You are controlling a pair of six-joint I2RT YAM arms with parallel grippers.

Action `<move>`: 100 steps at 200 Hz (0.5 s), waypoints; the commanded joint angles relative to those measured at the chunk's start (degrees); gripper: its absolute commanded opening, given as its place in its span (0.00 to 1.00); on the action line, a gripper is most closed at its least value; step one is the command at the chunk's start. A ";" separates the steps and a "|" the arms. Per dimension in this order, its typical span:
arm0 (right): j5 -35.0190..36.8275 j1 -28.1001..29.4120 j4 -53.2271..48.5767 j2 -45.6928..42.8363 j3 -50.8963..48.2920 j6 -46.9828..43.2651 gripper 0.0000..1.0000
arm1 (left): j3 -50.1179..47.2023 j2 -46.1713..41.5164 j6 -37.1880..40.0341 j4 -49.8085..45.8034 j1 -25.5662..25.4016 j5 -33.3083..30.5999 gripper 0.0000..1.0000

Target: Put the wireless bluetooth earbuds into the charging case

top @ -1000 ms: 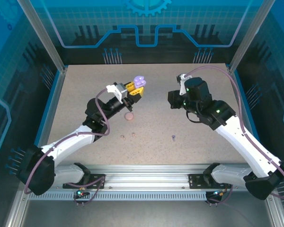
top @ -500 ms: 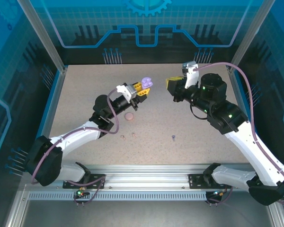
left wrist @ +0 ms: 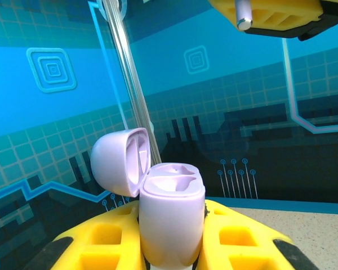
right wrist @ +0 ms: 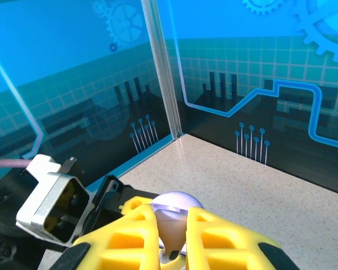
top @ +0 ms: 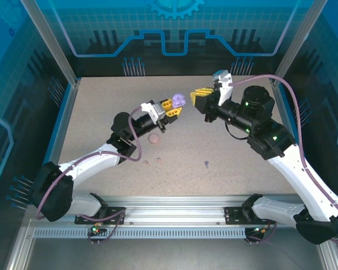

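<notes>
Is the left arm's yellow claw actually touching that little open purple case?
Touching. In the left wrist view the yellow fingers press against both sides of the purple case, its lid flipped open.

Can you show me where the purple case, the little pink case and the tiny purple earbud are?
purple case (left wrist: pixel 172 225): left wrist view, front of its body.
pink case (top: pixel 154 138): top view, middle of its round top.
purple earbud (top: pixel 206 163): top view, its middle.
</notes>
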 commanded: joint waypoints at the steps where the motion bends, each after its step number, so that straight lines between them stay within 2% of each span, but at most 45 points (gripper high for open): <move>1: -2.40 1.51 0.71 0.84 0.92 -5.26 0.14 | 1.17 -1.66 0.98 0.65 -0.76 1.66 0.00; 100: 3.74 4.61 0.57 2.36 -0.62 -9.68 0.13 | -0.59 -2.39 -2.71 1.42 -2.03 1.48 0.00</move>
